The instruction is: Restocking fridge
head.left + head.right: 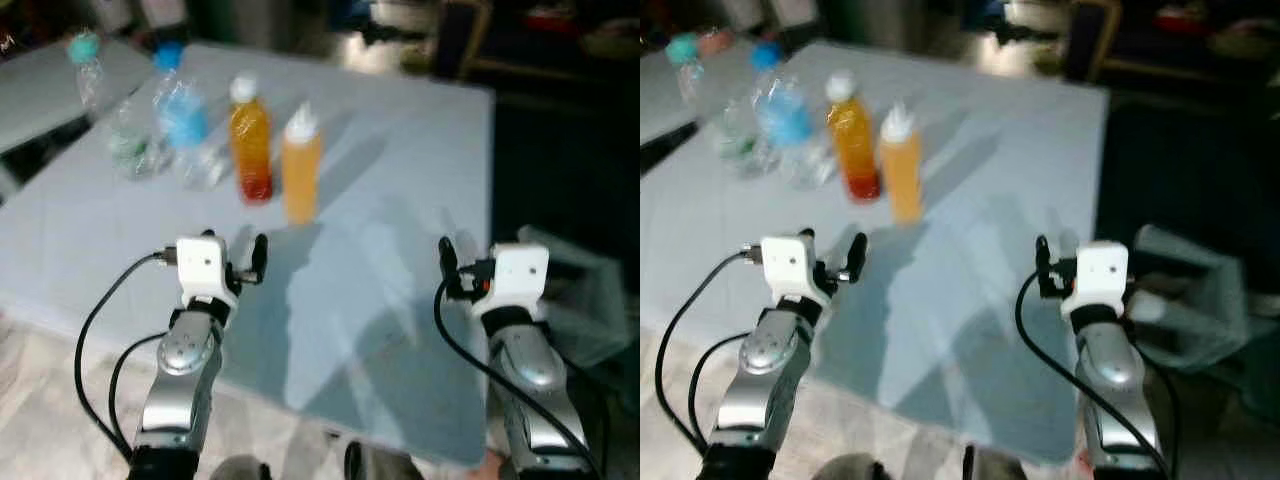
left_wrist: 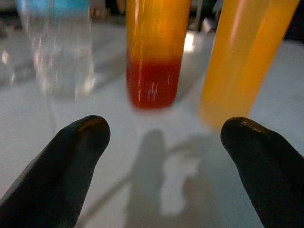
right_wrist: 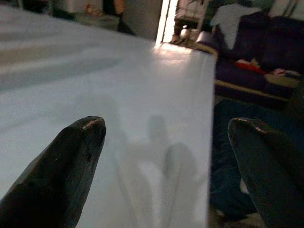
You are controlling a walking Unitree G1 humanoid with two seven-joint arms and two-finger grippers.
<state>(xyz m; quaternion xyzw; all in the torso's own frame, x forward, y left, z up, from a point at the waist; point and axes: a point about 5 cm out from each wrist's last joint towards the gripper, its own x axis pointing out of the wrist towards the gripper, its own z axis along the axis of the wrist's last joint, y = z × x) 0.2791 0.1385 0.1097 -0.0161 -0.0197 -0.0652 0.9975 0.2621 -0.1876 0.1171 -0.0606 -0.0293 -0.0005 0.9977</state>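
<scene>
Two blurred juice bottles (image 1: 275, 160), tops cropped in left wrist view.

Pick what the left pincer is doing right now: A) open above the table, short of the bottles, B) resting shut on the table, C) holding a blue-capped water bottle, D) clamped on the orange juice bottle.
A: the left pincer is spread open and empty, with the two-tone juice bottle and orange juice bottle standing ahead on the table.
</scene>
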